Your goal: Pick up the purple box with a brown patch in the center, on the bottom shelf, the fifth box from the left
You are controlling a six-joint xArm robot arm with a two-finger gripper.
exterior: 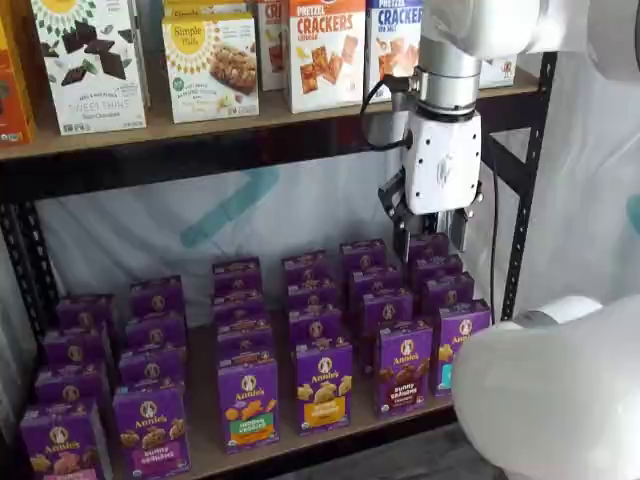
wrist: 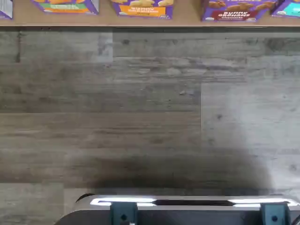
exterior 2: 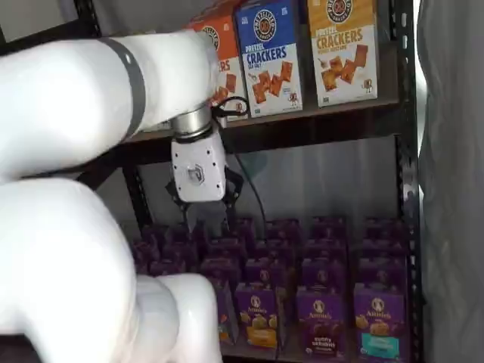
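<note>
The purple box with the brown "bunny grahams" band (exterior: 403,368) stands upright at the front of its column on the bottom shelf (exterior: 203,452); it also shows in a shelf view (exterior 2: 319,318) and in the wrist view (wrist: 236,13). My gripper (exterior: 431,248) hangs over the floor in front of that shelf, well above and in front of the box, not touching anything. Its two black fingers stand apart with a plain gap and nothing between them. It shows the same way in a shelf view (exterior 2: 204,212).
Purple cartons with a yellow band (exterior: 323,387) and a teal band (exterior: 455,350) flank the box. An upper board with cracker boxes (exterior: 325,50) sits behind the gripper. A black rack post (exterior: 525,170) stands at the right. The dark mount (wrist: 187,213) hangs over grey plank floor.
</note>
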